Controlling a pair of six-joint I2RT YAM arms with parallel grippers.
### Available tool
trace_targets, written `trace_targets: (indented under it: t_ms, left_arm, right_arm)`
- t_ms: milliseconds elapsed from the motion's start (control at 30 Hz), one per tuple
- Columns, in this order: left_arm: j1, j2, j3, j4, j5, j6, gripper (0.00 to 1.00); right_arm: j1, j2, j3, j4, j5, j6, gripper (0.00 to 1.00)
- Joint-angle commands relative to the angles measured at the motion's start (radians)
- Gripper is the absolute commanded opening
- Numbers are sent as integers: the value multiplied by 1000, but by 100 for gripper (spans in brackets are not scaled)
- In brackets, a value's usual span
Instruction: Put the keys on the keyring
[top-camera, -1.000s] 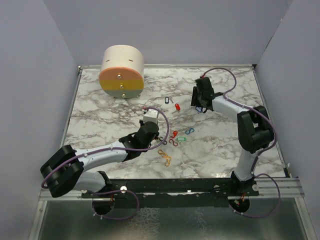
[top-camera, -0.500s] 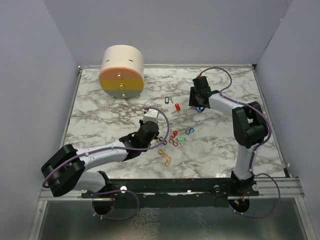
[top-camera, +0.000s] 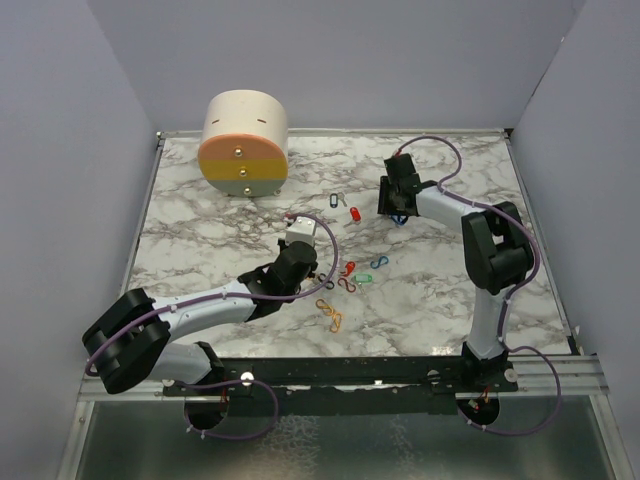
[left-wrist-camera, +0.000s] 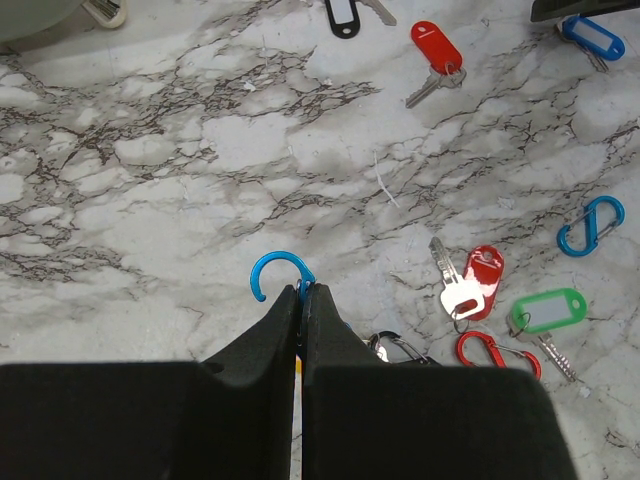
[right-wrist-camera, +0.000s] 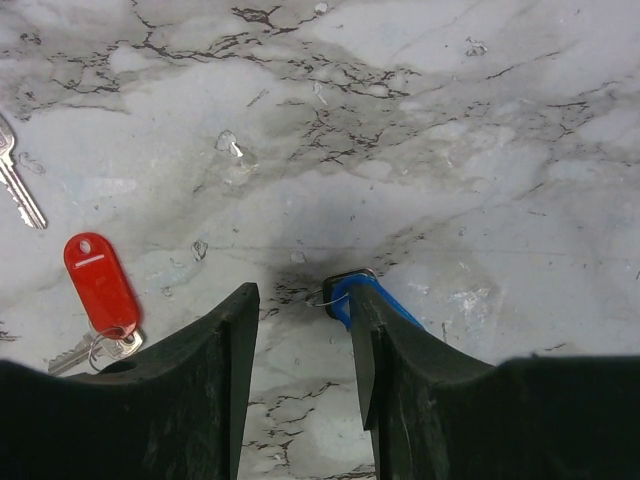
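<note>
Soft, even light from above makes all three views bright, and the marble desk (top-camera: 200, 230) looks evenly matte. In the right wrist view a dim, soft-edged shadow darkens the desk between the jaws, which show as flat black. Focus is sharp throughout.
</note>
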Motion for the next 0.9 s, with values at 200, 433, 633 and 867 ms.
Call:
trace_targets:
  t_ms: [200, 433, 633, 867]
  left_arm:
    - [7, -3, -12, 32, 20, -2, 0]
    - [7, 3, -13, 35, 20, -4, 0]
    - [9, -6, -19, 30, 16, -5, 0]
    - [11, -12, -23, 28, 16, -7, 0]
  right_arm:
    - [-6, 27, 22, -1, -9, -23, 41]
    - [-7, 29, 21, 0, -9, -29, 35]
    - [-10, 23, 9, -4, 4, -26, 29]
    - [-10, 4, -10, 2, 12, -27, 21]
